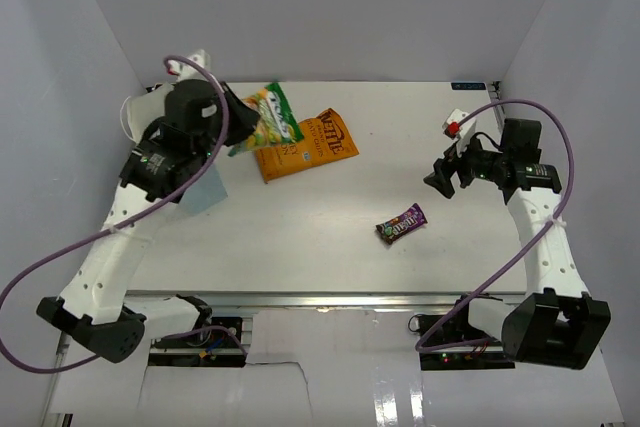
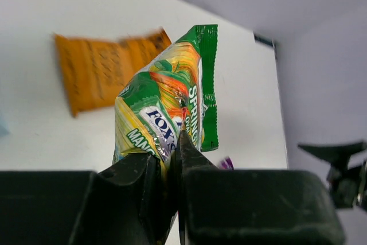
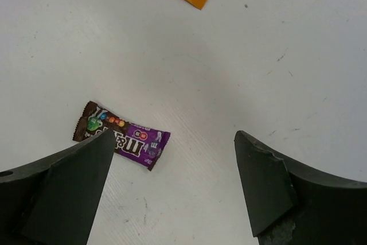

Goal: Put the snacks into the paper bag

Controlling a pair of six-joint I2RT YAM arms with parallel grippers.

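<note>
Left wrist view had my left gripper [image 2: 179, 142] clenched on the lower edge of the yellow-green packet [image 2: 166, 98], holding it up above the worktop [image 2: 34, 124]. From the top camera, the orange bag [image 1: 305, 144] lay flat in the upper middle, just beside that packet, and the light-blue paper bag [image 1: 205, 193] showed partly under my left arm. My right gripper [image 1: 438, 180] hung released near the dark purple packet [image 3: 123, 136], right of centre

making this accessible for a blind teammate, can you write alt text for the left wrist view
The left gripper is shut on one end of a green and yellow Fox's candy packet, which fills the middle of the frame. Behind it an orange bag lies flat on the white table.
</note>
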